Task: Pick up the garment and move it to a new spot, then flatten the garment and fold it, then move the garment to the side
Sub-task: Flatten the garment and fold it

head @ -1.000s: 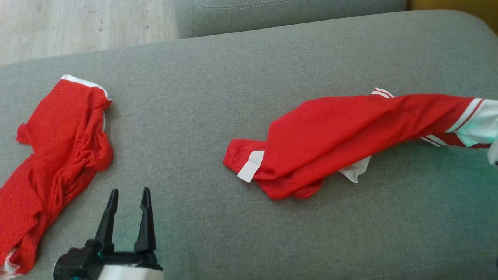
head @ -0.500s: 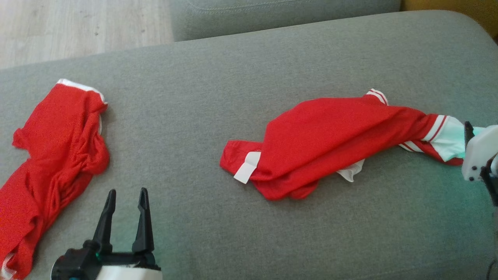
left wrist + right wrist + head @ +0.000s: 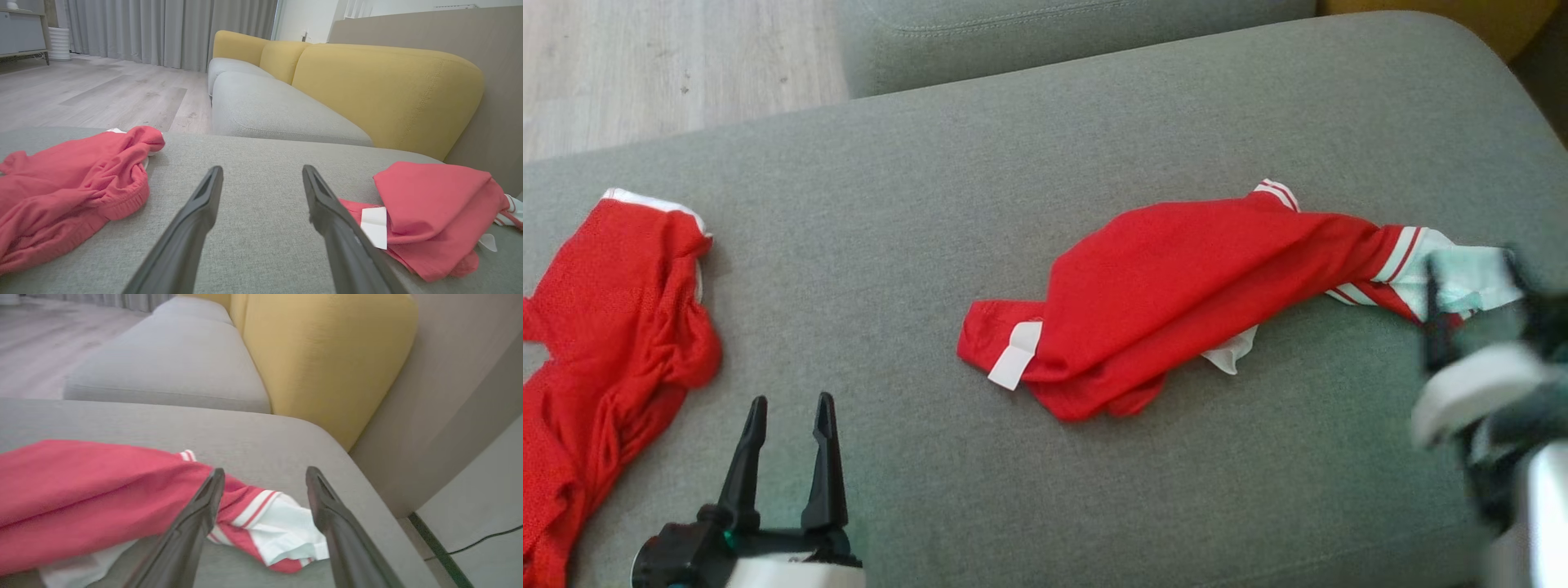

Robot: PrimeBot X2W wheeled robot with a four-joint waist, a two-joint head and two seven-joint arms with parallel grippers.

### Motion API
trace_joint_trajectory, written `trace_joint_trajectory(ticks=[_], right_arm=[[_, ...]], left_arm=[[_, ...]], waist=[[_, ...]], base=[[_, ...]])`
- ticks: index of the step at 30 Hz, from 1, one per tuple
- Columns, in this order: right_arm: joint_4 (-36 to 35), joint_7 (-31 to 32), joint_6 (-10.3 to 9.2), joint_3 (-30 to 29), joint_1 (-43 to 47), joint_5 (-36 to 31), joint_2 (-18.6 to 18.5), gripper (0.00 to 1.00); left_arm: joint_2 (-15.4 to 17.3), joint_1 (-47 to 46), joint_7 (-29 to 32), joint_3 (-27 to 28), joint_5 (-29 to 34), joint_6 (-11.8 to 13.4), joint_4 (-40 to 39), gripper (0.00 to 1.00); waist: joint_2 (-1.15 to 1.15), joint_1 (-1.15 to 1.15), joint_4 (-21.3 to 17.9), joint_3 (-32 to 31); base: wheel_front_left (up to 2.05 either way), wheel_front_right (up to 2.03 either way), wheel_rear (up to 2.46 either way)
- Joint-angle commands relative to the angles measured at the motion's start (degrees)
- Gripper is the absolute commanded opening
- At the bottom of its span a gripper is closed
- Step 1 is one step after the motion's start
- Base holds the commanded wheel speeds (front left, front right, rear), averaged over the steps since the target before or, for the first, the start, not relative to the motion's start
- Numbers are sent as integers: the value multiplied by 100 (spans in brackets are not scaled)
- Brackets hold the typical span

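Red knit garment with white striped trim point(image 3: 1176, 278) lies bunched on the grey fabric sofa cushion point(image 3: 1045, 490). In the head view it runs from the centre out toward 3 o'clock, with a white rectangular label point(image 3: 1013, 367) at its 9 o'clock end. A second, crumpled red mesh garment point(image 3: 605, 327) lies well apart at 9 o'clock. The left gripper point(image 3: 788, 408) stands at 7 o'clock over bare cushion, fingers parted and holding nothing. The right gripper point(image 3: 1474, 302) is motion-blurred at 4 o'clock, just beside the white sleeve end point(image 3: 1462, 269); its finger state cannot be read here.

Left wrist view: the left gripper point(image 3: 261, 175) is spread wide and empty. The garment point(image 3: 433, 204) lies at 4 o'clock, near the finger on that side. The red mesh garment point(image 3: 69, 192) lies at 8 o'clock. A mustard-yellow upholstered backrest point(image 3: 388, 94) rises at 1 o'clock.

Right wrist view: the right gripper point(image 3: 265, 473) is released, fingers wide apart. The white sleeve end point(image 3: 286, 535) rests on the cushion below and between them, not pinched. The red body of the garment point(image 3: 81, 490) extends toward 9 o'clock.

Assessment: the relocation step appears complete, and flattening is the step in hand. The next move calls for a grasp at each end, label end and sleeve end, followed by an outward spread. The cloth is twisted and layered, so each grasp should take one edge only.
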Motion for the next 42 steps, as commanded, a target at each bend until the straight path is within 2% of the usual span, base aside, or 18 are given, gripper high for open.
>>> trace_joint_trajectory(ticks=[1, 4, 8, 11, 13, 19, 27, 33, 38, 42], right_arm=[[-266, -247, 44, 172, 47, -70, 64, 100], [-301, -1065, 44, 255, 355, -178, 344, 100], [18, -2194, 44, 304, 666, -404, 486, 100], [298, -2546, 44, 435, 783, -340, 510, 100], [382, -2598, 44, 573, 811, -208, 512, 100], [56, -2607, 44, 897, 929, 153, 514, 100], [60, -2608, 44, 1117, 989, 234, 515, 100], [-4, -2608, 44, 1206, 912, 229, 515, 100], [-50, -2608, 44, 1315, 825, 242, 515, 100], [-91, -2609, 44, 1464, 771, 287, 516, 100]], left_arm=[[-16, -134, -55, 173, -15, 10, -184, 100], [-19, -143, -55, 148, -12, 10, -185, 100], [-11, -151, -55, 128, -17, 10, -162, 100], [4, -126, -55, 128, -14, 10, -154, 100], [9, -110, -55, 109, -3, 10, -150, 100], [36, -146, -55, -52, 20, 10, -68, 100], [120, -199, -55, -244, 15, 10, 20, 100], [358, -661, -55, -898, -153, 10, 554, 100], [543, -1553, 22, -1679, -451, 10, 1401, 100], [550, -2226, 343, -1892, -765, 10, 2098, 100]], waist=[[0, 0, -8, 1], [0, 0, -21, -1], [0, 0, 1, -27], [0, 0, 33, -50], [0, 0, 65, -53], [0, 0, 129, -47], [0, 0, 56, -59], [0, 0, -59, 29], [0, 0, -193, 146], [0, 0, -343, 243]], base=[[0, 0, 0], [0, 0, 0], [0, 0, 0], [0, 0, 0], [0, 0, 0], [0, 0, 0], [0, 0, 0], [0, 0, 0], [0, 0, 0], [0, 0, 0]])
